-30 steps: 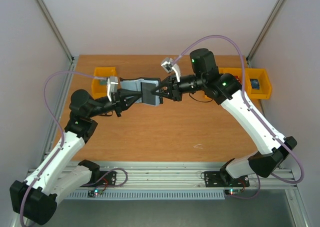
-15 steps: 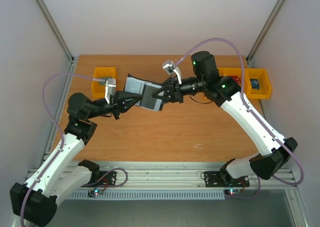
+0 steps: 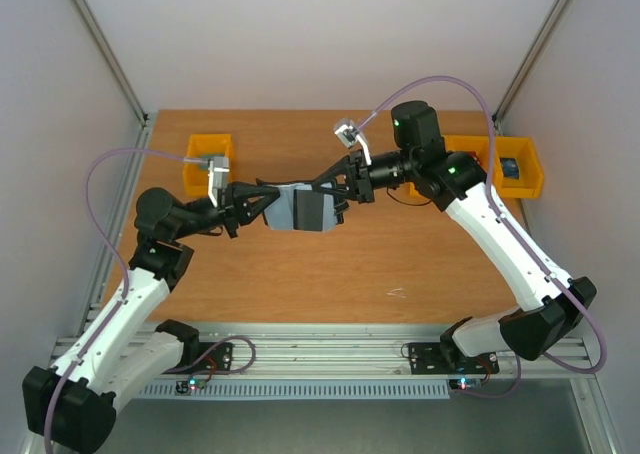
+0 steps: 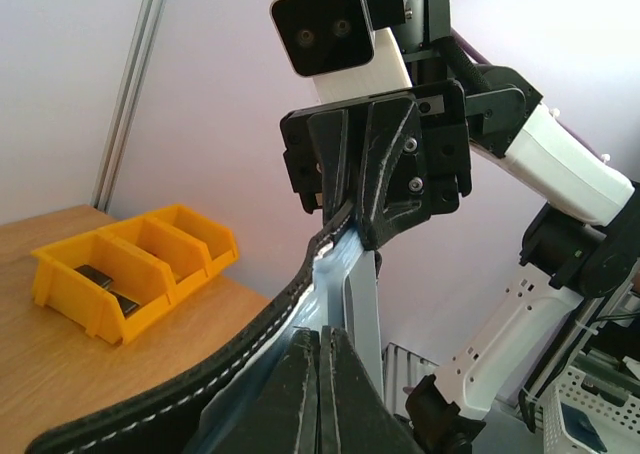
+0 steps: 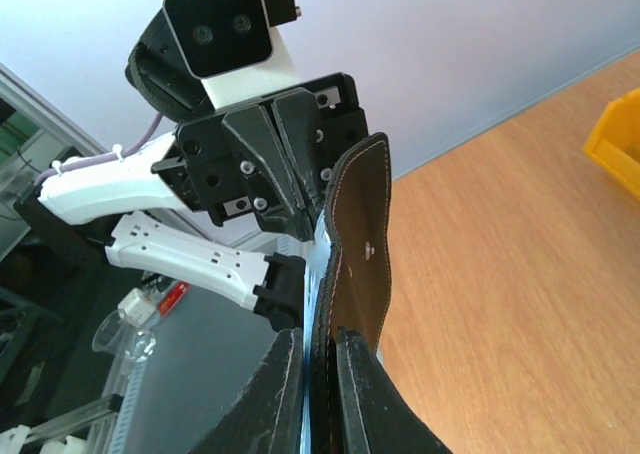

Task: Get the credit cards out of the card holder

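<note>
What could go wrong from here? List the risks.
1. The left pincer and right pincer both pinch the card holder in mid-air. If one slips, it may swing or drop to the table.
2. The pincers stand nearly tip to tip, so a small move could knock them together.
3. No card shows, so pulling apart might only strain the holder.

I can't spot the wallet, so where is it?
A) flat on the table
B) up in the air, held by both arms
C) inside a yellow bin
B: the card holder is off the table, pinched between the left fingers and the right fingers.
</note>
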You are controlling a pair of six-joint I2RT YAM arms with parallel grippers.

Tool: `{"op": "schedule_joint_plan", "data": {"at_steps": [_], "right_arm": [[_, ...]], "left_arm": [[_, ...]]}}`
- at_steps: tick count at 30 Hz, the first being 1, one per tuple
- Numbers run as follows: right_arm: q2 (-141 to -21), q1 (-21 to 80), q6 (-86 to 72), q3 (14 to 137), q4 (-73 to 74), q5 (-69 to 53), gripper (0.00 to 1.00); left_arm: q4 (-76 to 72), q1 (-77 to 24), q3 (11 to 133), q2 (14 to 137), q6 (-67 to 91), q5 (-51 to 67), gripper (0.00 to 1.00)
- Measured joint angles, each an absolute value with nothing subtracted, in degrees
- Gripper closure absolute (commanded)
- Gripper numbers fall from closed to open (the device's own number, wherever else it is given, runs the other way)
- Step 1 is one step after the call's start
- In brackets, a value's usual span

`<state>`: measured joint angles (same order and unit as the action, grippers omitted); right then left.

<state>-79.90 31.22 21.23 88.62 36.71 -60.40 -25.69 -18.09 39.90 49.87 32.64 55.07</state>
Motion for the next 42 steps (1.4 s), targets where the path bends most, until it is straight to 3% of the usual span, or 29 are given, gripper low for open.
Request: {"op": "schedule_joint_plan", "data": {"at_steps": [3,12,20,25,30,38,42], "right_arm": [[-79.9,31.2,20.9,88.6,36.5,-60.0,0.99],[-80.8,31.2,17.8,89.0,34.0,-57.2,0.99],[-81.3,31.6,15.3,90.2,30.9,-57.0,0.99],[-81.4,32.5,15.0,90.8,29.4,-57.0,0.99],[-81.6,32.8,14.3,90.9,28.5,-57.2,0.99],[-81.8,32.8,14.2,91.5,28.3,-58.3,0.98],[-81.9,32.8,14.6,91.7,28.3,-59.0,0.81]], "left_arm": [[-25.5,-18.5,39.9,50.0,32.0,55.7,0.83],[-23.3,-20.1,39.9,50.6,27.7,58.5,0.59],[-20.3,-20.4,39.9,51.1,25.5,57.7,0.54],[-19.8,-21.6,40.1,51.9,24.8,57.6,0.62],[-20.1,-22.5,40.2,52.6,24.8,57.5,0.98],[-21.0,-22.5,40.2,52.7,25.5,57.5,1.00],[-21.9,-22.5,40.0,52.4,27.2,56.8,1.00]]}}
